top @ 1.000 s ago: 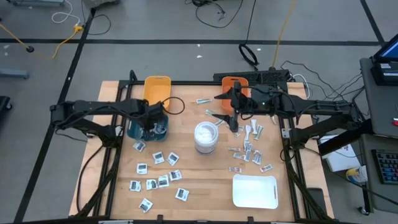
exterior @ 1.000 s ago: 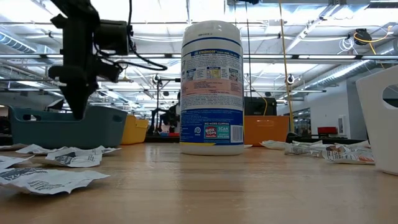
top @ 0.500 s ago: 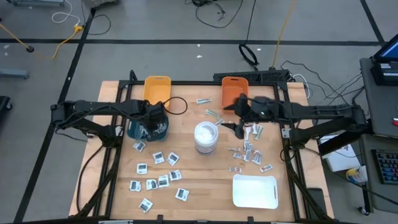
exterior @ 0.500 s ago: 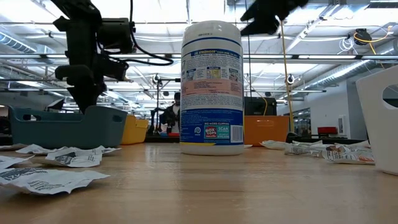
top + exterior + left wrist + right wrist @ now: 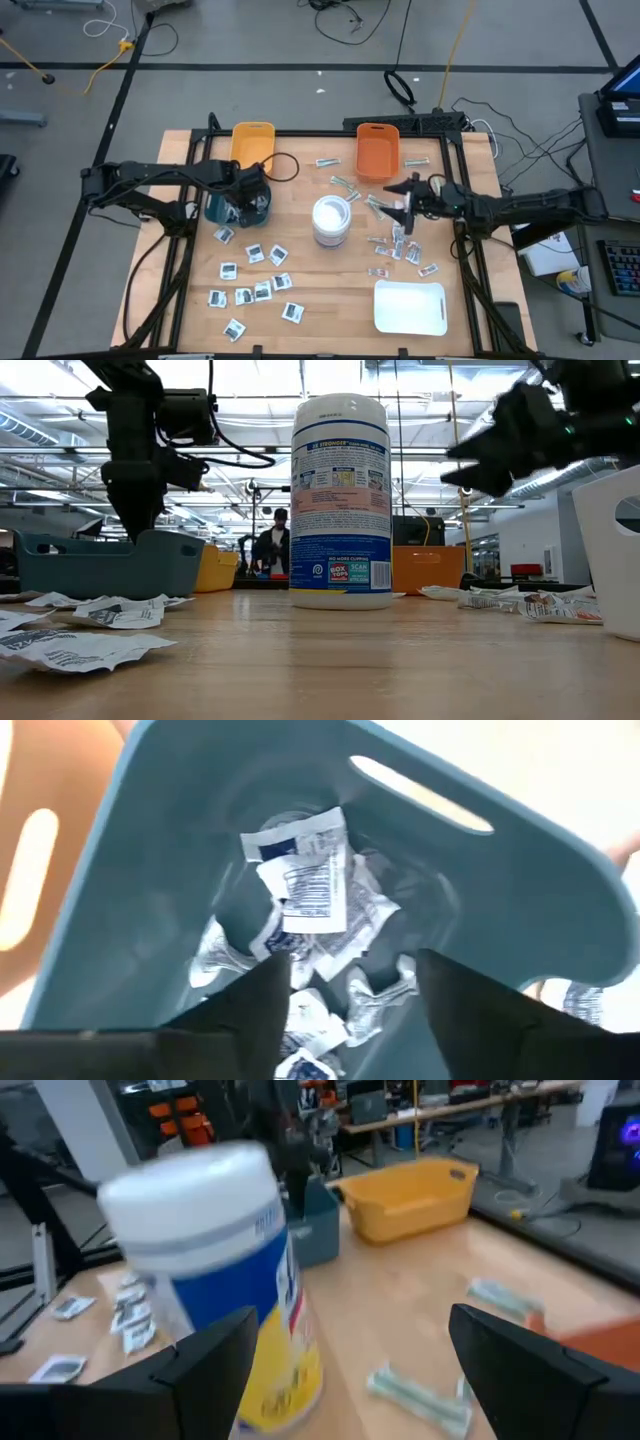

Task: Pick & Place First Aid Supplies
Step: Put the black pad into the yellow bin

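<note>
My left gripper point(image 5: 350, 1010) hangs open, pointing down into the teal bin point(image 5: 222, 210), with nothing between its fingers. White packets point(image 5: 300, 880) lie in a heap on the bin's floor below it. More first aid supplies lie flat on the table: white squares with dark centres point(image 5: 255, 275) at the near left, silvery and white-and-red packets point(image 5: 400, 245) at the right, and pale-green strips point(image 5: 340, 180) farther back. My right gripper point(image 5: 395, 202) is open and level above the right-hand packets, pointing at the wipes canister point(image 5: 220, 1280).
The white-and-blue wipes canister point(image 5: 331, 220) stands upright mid-table. A yellow bin point(image 5: 252, 145) and an orange bin point(image 5: 376, 150) sit at the far edge, and a white tray point(image 5: 410, 307) at the near right. A person point(image 5: 272, 545) shows in the room behind.
My right gripper has sunk and drawn back from beside the orange bin toward the table's right edge, tipping from a downward slant to nearly level. My left gripper has stayed over the teal bin and its fingers have spread apart.
</note>
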Tool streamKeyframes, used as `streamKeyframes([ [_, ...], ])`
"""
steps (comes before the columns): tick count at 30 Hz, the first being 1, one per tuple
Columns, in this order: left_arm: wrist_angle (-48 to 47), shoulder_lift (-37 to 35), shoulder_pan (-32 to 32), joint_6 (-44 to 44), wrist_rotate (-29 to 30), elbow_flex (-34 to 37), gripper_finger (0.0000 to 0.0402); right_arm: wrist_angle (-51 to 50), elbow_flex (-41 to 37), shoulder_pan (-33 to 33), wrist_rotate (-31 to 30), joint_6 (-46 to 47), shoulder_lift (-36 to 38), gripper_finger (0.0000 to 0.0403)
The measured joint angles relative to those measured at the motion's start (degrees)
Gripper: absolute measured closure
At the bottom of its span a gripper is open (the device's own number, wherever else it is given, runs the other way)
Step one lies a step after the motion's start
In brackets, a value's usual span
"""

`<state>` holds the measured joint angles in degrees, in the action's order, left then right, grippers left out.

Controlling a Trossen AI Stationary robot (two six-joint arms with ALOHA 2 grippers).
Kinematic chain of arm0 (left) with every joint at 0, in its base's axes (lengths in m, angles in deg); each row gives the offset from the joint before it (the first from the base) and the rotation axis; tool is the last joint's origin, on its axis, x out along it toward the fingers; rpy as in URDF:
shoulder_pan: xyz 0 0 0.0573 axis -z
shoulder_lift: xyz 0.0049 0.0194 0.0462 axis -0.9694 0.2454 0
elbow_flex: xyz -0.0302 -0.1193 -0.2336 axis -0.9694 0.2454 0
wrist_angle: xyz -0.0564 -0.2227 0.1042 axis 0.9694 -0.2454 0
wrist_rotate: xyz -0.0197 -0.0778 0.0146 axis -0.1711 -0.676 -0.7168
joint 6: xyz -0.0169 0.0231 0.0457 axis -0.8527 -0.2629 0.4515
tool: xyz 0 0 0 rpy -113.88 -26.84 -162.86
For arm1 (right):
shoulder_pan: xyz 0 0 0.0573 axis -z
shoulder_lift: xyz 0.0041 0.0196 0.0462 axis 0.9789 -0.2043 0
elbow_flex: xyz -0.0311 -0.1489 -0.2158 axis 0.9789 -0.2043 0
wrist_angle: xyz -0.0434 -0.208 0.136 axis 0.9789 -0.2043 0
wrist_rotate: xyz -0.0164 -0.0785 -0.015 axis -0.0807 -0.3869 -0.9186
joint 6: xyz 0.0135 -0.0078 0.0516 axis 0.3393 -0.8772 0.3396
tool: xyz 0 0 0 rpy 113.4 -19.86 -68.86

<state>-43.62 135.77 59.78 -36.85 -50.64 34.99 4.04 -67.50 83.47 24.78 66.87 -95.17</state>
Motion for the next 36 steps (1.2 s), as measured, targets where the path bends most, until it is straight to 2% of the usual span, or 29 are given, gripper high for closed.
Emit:
streamKeyframes([
  [4,0.28,-0.92,0.00,-2.10,-2.22,-0.04,0.0133,0.30,-5.89,0.00,0.02,1.28,4.43,0.0076],
  [9,0.47,-3.36,-0.02,-3.96,-5.18,-0.07,0.0105,-0.73,-8.51,0.02,-0.37,0.76,10.26,0.0079],
  [13,1.49,-6.81,-0.06,-5.51,-5.51,-0.07,0.0094,-5.50,-8.59,0.44,-6.01,-2.15,14.89,0.0080],
  [16,3.44,-10.10,-0.09,-7.10,-5.08,-0.09,0.0092,-10.28,-8.62,1.41,-9.25,-2.94,19.81,0.0080],
  [23,6.70,-16.95,-0.09,-9.97,-3.67,-0.09,0.0105,-21.80,-8.68,2.45,-8.88,-4.05,31.74,0.0078],
  [27,7.83,-19.94,-0.09,-11.71,-3.46,-0.09,0.0109,-24.50,-8.61,2.45,-8.75,-4.73,37.41,0.0078],
  [32,7.81,-22.73,0.05,-15.84,-3.61,-0.09,0.0105,-24.46,-8.18,2.43,-8.81,-7.73,40.15,0.0076],
  [36,7.91,-23.51,0.67,-24.85,-7.43,-0.09,0.0105,-20.16,-8.20,2.43,-9.01,-8.26,39.31,0.0079],
])
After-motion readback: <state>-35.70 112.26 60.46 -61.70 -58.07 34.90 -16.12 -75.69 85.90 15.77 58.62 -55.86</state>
